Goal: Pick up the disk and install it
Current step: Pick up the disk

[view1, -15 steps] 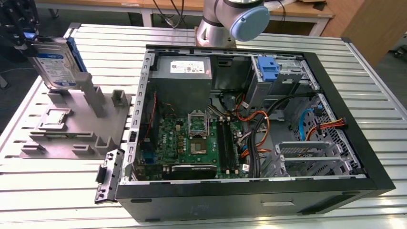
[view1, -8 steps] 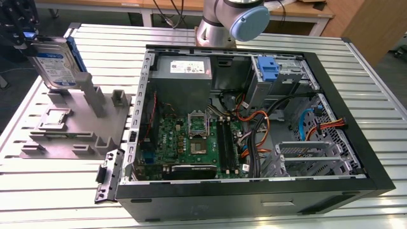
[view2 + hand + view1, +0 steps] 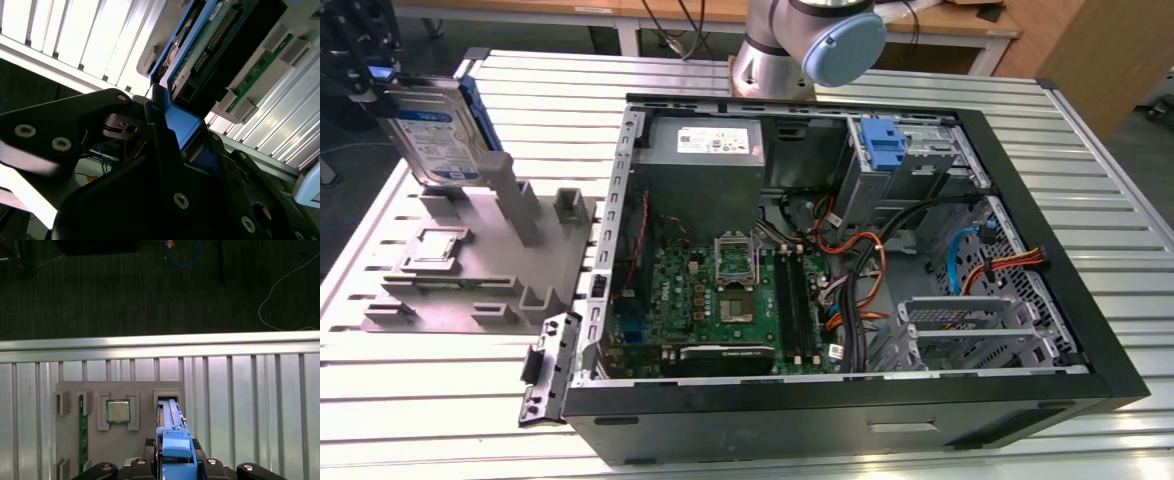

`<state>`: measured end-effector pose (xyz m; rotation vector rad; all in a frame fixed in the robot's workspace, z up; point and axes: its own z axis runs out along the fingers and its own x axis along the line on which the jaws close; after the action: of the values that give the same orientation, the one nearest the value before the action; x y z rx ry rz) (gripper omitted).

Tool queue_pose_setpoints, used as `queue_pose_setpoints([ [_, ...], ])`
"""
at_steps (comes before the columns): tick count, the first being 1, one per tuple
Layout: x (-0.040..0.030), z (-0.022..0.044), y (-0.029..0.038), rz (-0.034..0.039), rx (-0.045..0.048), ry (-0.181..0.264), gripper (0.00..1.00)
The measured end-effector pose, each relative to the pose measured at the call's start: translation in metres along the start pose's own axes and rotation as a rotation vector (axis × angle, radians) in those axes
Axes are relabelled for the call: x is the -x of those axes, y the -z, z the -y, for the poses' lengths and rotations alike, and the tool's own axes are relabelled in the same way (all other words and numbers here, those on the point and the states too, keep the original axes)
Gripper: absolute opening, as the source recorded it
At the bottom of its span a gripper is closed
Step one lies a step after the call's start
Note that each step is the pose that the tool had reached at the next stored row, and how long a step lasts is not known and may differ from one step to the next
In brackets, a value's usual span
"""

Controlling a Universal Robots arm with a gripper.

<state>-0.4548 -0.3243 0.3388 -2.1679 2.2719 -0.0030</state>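
The hand is clamping the disk over at the exterior view's left, above the grey fixture sitting on the slatted metal bench. The disk is standing upright on its edge, its silver face with the white-and-blue label showing in the exterior view, and a blue plastic rail running down the edge that faces the computer case. Its lower edge is sitting right at the fixture's tall slot; I cannot tell whether it is clear of it.

In the second wrist view the black fingers are pressing in on the blue rail from both sides, so the hand is closed narrow on the disk. The disk's underside is showing there too, dark, with a green circuit board and a row of connector pins.

In the first wrist view the blue rail is running from the hand down into the fixture's slot, with a processor chip and a memory stick lying in their own pockets just beside it.

The case is lying open on the bench, well apart from the disk, its motherboard exposed and a blue bracket showing at the far bay.
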Motion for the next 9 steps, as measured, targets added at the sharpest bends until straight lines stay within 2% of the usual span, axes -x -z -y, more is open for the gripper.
queue_pose_setpoints([
  [4,0.0000,0.0000,0.0009,0.0001,-0.0002,0.000,0.37],
  [6,0.0000,0.0000,0.0067,0.0001,-0.0001,0.000,0.37],
  [9,0.0000,0.0000,0.0068,0.0001,-0.0001,0.000,0.37],
])
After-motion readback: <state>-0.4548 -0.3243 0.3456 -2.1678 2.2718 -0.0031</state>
